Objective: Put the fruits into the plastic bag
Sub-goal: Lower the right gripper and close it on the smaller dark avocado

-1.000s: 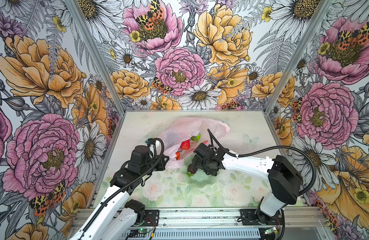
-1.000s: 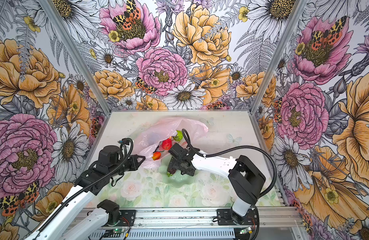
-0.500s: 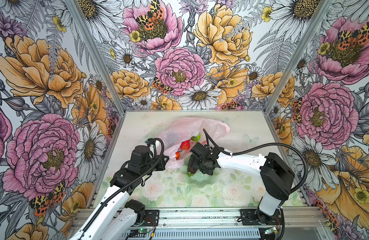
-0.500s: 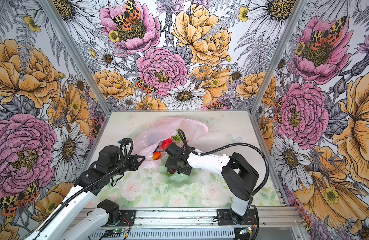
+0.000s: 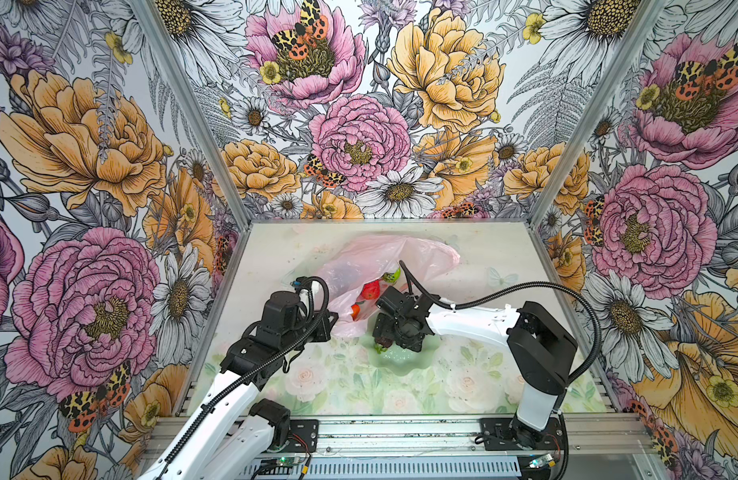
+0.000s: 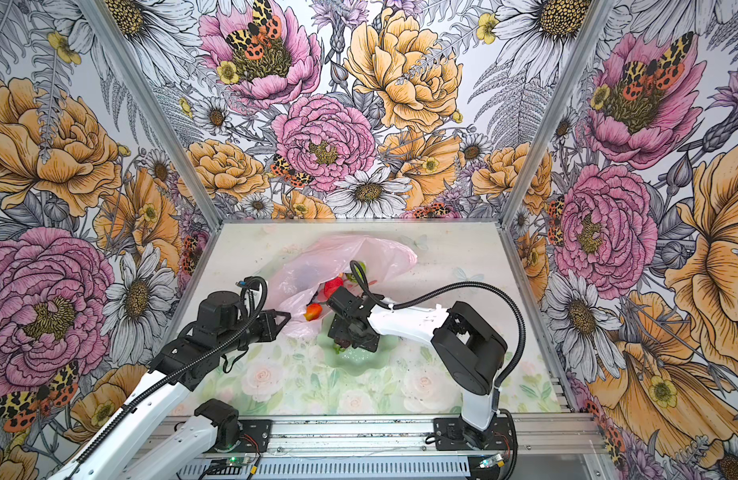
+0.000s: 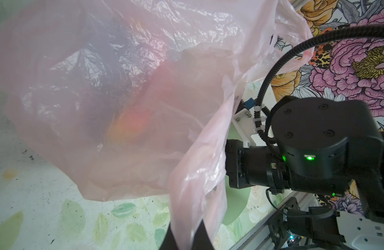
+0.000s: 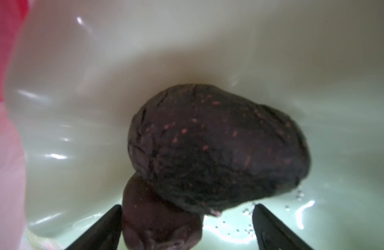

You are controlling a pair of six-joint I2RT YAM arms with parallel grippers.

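Note:
The pale pink plastic bag (image 5: 383, 257) (image 6: 338, 257) lies at mid-table with its mouth facing forward. My left gripper (image 5: 336, 322) (image 7: 187, 238) is shut on the bag's (image 7: 121, 86) near edge and holds it up. Inside lie a glossy red fruit (image 5: 370, 289), an orange-red one (image 5: 356, 311) and a bumpy green one (image 5: 391, 275). My right gripper (image 5: 386, 338) (image 8: 186, 207) hangs open, pointing down into the dish. A blackish lump (image 8: 219, 147) lies just beyond its fingertips. A dark purple fruit (image 8: 160, 227) sits between its fingers, against one of them.
The pale green scalloped dish (image 5: 404, 359) (image 8: 121, 65) stands just in front of the bag's mouth. The right arm's cable (image 5: 483, 291) arches over the table. Metal frame rails and floral walls close in the table on three sides.
The right arm's elbow has swung to the left while its gripper stayed low over the dish. The left arm and the bag have not moved.

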